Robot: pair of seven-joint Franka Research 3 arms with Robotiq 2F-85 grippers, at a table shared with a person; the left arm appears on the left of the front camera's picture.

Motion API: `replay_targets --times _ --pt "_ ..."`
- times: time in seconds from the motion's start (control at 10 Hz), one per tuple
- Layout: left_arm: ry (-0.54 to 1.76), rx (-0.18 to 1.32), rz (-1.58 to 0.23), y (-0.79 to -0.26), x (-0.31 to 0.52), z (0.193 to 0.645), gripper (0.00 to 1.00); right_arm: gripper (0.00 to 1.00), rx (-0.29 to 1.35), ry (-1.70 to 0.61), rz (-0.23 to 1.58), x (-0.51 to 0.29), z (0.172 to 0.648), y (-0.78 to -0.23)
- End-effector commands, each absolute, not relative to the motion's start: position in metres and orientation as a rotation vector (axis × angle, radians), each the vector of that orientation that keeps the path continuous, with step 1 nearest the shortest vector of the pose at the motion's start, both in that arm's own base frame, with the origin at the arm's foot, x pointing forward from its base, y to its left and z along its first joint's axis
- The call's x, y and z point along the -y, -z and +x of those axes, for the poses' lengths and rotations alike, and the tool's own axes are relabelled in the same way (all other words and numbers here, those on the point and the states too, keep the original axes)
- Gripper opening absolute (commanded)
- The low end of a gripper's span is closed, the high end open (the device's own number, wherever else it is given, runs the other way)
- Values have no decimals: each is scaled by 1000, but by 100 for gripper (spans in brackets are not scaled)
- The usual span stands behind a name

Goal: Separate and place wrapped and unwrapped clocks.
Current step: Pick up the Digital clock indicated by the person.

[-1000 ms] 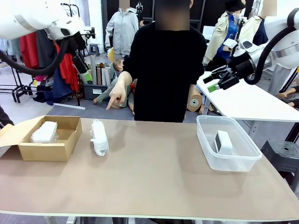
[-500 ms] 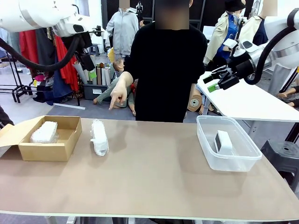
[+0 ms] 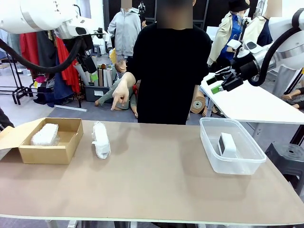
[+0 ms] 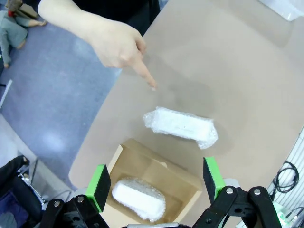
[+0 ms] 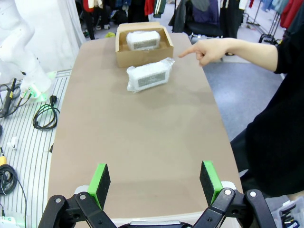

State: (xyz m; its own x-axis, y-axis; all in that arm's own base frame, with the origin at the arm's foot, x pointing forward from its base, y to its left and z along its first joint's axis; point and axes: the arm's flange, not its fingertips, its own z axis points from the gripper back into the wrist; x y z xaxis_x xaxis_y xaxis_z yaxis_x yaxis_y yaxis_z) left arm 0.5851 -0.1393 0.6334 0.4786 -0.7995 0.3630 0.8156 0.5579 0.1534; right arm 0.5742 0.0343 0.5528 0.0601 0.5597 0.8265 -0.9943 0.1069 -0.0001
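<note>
Your left gripper (image 4: 156, 183) and right gripper (image 5: 154, 183) hang spread, empty; a person's hand (image 4: 116, 45) points toward the bubble-wrapped clock (image 4: 181, 127) beside the cardboard box (image 3: 45, 154)

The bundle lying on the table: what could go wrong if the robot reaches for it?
The person's hand points near the bundle; the open left gripper might meet it coming down. The soft wrap might slip from its grip. The box already holds another bundle, so room looks tight.
</note>
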Motion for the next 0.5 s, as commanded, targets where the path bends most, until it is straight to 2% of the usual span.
replay_targets --times 0.0,0.1,0.4 --pt "987 421 -38 -634 139 584 100 100 793 -1339 703 -34 574 -555" --pt "986 420 -42 -633 139 585 100 100 793 -1339 703 -34 574 -555" --pt "788 368 70 -607 164 586 100 100 793 -1339 703 -34 574 -555"
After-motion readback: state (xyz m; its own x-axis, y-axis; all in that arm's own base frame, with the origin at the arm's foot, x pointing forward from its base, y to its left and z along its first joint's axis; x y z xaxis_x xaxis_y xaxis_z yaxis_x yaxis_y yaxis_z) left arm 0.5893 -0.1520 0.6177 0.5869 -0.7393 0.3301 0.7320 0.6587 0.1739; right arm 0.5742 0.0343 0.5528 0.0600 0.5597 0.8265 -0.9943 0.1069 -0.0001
